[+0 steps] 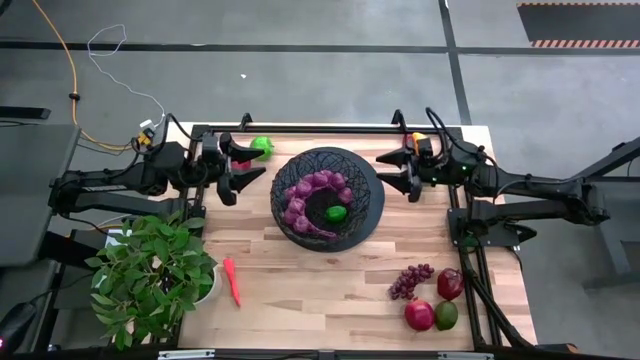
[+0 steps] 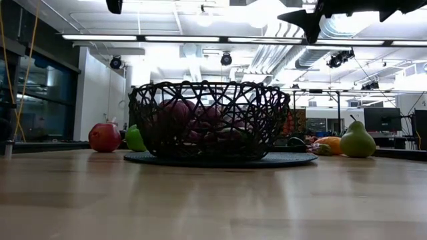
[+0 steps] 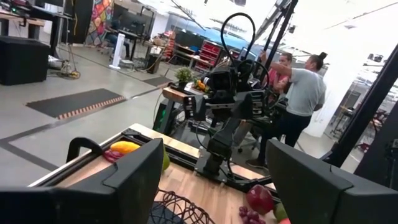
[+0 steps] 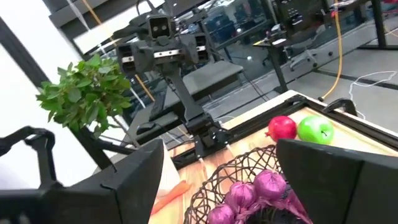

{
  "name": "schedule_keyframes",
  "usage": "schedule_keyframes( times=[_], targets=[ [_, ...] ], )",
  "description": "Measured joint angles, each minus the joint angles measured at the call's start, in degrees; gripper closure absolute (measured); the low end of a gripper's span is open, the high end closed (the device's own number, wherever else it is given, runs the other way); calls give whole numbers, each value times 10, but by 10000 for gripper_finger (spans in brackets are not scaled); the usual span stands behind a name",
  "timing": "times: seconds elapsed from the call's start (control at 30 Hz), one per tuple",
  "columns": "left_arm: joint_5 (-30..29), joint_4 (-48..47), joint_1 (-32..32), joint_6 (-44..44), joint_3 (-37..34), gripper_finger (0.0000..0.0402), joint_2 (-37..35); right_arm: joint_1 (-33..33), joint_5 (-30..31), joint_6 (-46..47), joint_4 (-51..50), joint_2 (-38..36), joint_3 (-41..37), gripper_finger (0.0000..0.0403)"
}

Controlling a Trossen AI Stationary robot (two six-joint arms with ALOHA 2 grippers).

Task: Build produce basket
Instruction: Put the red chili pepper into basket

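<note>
- Where the pale, grainy wooden table [image 1: 330, 270] meets its far edge, the basket [image 1: 327, 197] sits midway between the two arms: a wide, round, shallow bowl of open black woven mesh on a flat dark base.
- Inside it lies a knobbly string of purple onions, with a small glossy green fruit [image 1: 336, 213] just beside it.
- The left gripper [image 1: 243, 168] hangs at the basket's left rim, its two dark, blocky fingers spread apart with nothing between them.
- Just behind that gripper rests a smooth green apple [image 1: 262, 146], and the right wrist view shows a round red fruit [image 4: 282, 128] touching it.
- The right gripper [image 1: 398, 170] hovers at the basket's right rim, fingers likewise parted and empty; both arms are matt black with looping cables.
- Near the table's front right corner lies a cluster: a small grape bunch [image 1: 410, 280], a dark red fruit [image 1: 450, 283], a red pomegranate-like ball [image 1: 419, 315] and a green, red-flushed mango shape [image 1: 446, 315].
- A slim red-orange pepper [image 1: 232, 281] lies alone on the bare wood, front left, just beside the leafy potted plant [image 1: 150, 275].
- From table height, a green pear [image 2: 357, 141] and an orange fruit [image 2: 330, 143] stand at the far edge, to the basket's right in that view.
- People stand talking in the room beyond, seen in the left wrist view.
</note>
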Motion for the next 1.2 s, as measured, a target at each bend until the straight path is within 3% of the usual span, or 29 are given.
schedule_keyframes(
  times=[0.2,0.27,0.47,0.57,0.67,0.97,1.2],
  targets=[
    [0,-1,0,-3,0,131,0,0,-28,0,-8,0,2,104],
    [0,-1,0,-11,0,131,0,1,-30,3,-54,0,24,104],
    [-1,-1,0,-21,0,131,1,40,-30,-7,-360,4,141,104],
    [-3,-2,0,-21,0,131,2,80,-30,34,-514,10,175,104],
    [-14,-2,0,-21,0,131,2,131,-31,89,-603,11,177,104],
    [-31,-4,0,-16,0,131,2,302,-32,222,-637,33,114,104],
    [-32,-4,0,-15,0,131,2,401,-9,224,-651,93,107,104]
  ],
)
